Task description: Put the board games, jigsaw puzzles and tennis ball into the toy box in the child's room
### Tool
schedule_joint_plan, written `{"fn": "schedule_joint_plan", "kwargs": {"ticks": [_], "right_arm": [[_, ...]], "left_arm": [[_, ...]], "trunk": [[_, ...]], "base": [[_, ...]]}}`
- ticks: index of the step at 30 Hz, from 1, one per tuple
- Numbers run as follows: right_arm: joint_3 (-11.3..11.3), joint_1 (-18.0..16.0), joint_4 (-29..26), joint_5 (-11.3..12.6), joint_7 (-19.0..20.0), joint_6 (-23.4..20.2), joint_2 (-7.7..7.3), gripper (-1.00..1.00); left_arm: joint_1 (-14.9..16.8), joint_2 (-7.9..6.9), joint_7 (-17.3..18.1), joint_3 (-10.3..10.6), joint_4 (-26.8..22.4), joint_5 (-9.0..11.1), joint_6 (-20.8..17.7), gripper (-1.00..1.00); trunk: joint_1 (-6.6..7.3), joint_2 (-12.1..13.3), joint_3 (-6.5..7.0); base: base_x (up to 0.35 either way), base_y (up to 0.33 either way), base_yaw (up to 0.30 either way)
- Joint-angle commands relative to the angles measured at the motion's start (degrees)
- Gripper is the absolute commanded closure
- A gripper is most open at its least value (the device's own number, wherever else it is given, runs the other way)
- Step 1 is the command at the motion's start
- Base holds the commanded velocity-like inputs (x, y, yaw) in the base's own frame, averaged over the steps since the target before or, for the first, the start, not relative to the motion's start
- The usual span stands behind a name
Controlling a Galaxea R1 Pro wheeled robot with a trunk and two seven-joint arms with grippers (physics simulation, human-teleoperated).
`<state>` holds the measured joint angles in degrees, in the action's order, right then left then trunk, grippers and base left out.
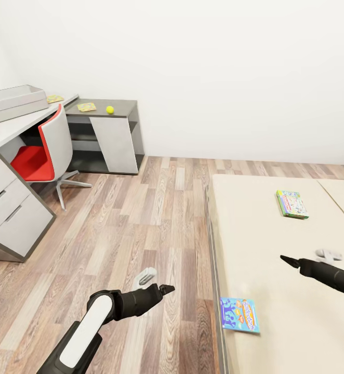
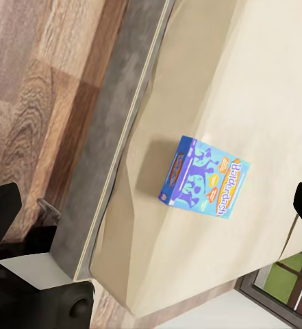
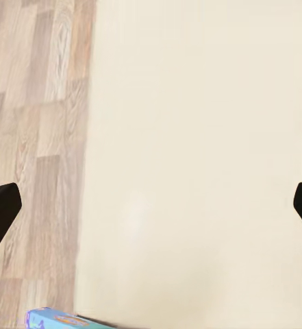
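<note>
Both arms are held out low, grippers spread and empty, over floor and bed.

The left gripper (image 1: 168,288) is stretched forward over the plank floor beside the bed (image 1: 276,259); its fingers (image 2: 1,209) are parted wide, nothing between them. The right gripper (image 1: 289,261) is held over the beige cover, equally parted and empty. A blue Balderdash box (image 1: 239,314) lies flat near the bed's edge; a green-edged box (image 1: 291,203) lies farther up. On the table (image 1: 16,127) are seen the grey bin (image 1: 13,101), two jigsaws (image 1: 87,107) and the ball (image 1: 110,109).
</note>
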<state>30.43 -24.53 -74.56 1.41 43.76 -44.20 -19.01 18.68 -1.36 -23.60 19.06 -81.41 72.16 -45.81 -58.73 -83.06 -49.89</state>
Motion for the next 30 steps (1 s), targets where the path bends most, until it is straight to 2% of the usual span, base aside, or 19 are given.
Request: {"fn": "schedule_joint_plan", "kwargs": {"ticks": [1,5,11,21,30], "right_arm": [[0.7,0.6,-1.7,0.1,0.2,-0.5,0.08,-1.00],[2.2,2.8,-6.1,0.2,0.1,-0.6,0.27,-1.00],[3.1,4.5,-9.9,0.2,0.1,-1.9,0.38,-1.00],[3.6,5.4,-12.2,0.3,0.1,-5.3,0.42,-1.00],[3.7,5.6,-12.8,0.3,0.2,-6.2,0.45,-1.00]], "left_arm": [[0.0,-0.04,-0.6,0.1,-0.1,0.6,0.0,-1.00],[0.0,-0.04,-0.6,0.1,-0.1,0.6,0.0,-1.00],[0.0,-0.04,-0.6,0.0,-0.1,0.6,0.0,-1.00],[0.0,-0.04,-0.5,0.0,-0.1,0.6,0.0,-1.00],[0.0,-0.04,-0.5,-0.1,-0.1,0.6,0.0,-1.00]], "trunk": [[0.00,0.0,-0.04],[0.00,0.0,-0.04],[0.00,0.0,-0.04],[0.00,0.0,-0.04],[0.00,0.0,-0.04]], "base": [[0.000,0.000,0.000],[0.000,0.002,0.000],[0.000,0.048,0.000],[0.000,0.188,0.000],[0.000,0.266,0.000]]}}
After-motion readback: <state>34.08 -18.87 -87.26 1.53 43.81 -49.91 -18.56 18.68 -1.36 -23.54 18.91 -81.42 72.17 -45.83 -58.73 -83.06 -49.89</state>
